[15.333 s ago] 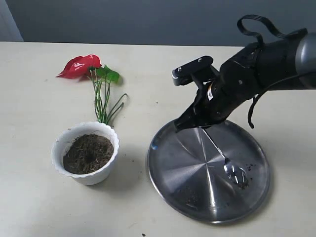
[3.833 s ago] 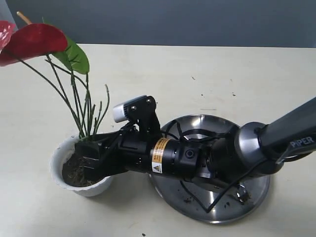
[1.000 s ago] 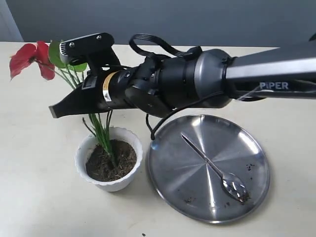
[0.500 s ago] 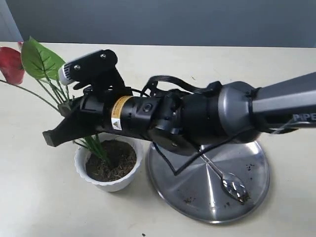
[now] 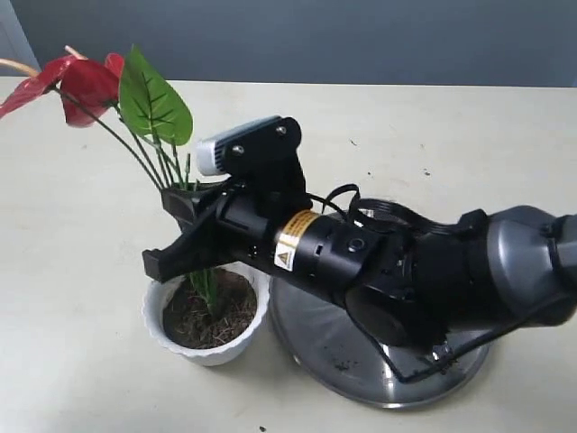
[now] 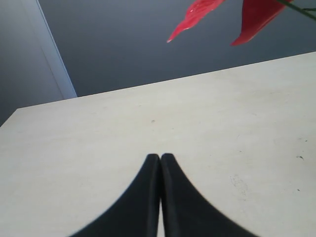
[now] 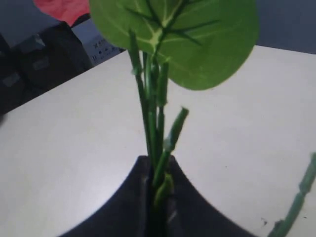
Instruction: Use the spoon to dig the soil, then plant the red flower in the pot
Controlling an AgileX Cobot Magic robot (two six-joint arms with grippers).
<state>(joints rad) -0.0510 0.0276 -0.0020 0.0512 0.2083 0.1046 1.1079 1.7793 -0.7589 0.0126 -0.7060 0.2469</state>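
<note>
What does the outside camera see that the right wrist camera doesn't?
Only the exterior view: the small white wavy-rimmed pot, the dark brown soil in it, and the round steel plate beside it. Only the right wrist view: up close, the black right end effector with its tips shut on the thin green stems. Both: the big green leaf, the stems and the cream table.

The red flower (image 5: 87,78) stands nearly upright, its thin green stems pinched between the closed fingers of the right pincer (image 7: 157,190). Its glossy red bloom and broad green leaf rise well above the pincer and lean away from it. Directly below the pincer sits the pot (image 5: 155,317), small, white and wavy-rimmed, upright on the bench (image 5: 72,370). The stem ends reach down into the soil (image 5: 232,316), dark brown and crumbly, which fills the pot.
</note>
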